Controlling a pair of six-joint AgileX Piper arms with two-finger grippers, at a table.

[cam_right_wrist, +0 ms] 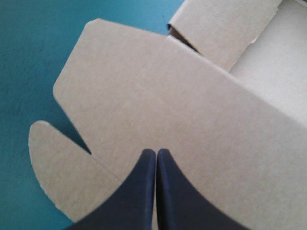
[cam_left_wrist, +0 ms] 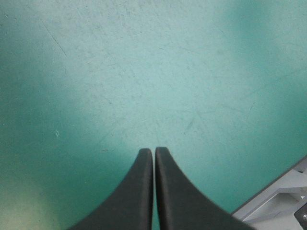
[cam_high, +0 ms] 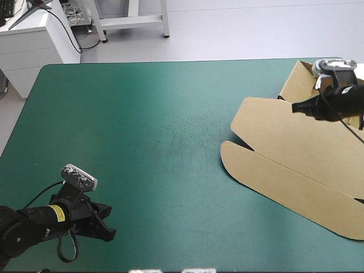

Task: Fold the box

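Observation:
The brown box (cam_high: 296, 153) stands open at the table's right side, with its flaps spread out. My right gripper (cam_high: 296, 107) hovers over the box's far part, fingers shut in one point, nothing between them. In the right wrist view the right gripper (cam_right_wrist: 156, 152) points across the broad flat panel (cam_right_wrist: 168, 96), with a rounded flap (cam_right_wrist: 57, 163) beside it and more of the box ahead. My left gripper (cam_high: 108, 230) rests shut near the table's front left corner, over bare teal-green cover (cam_left_wrist: 144, 86); its tips (cam_left_wrist: 153, 151) meet.
The teal-green cover (cam_high: 142, 131) stretches wide between the two arms. In the left wrist view the table's edge (cam_left_wrist: 268, 191) shows beside the gripper, with pale floor beyond. White furniture stands beyond the table's far left corner.

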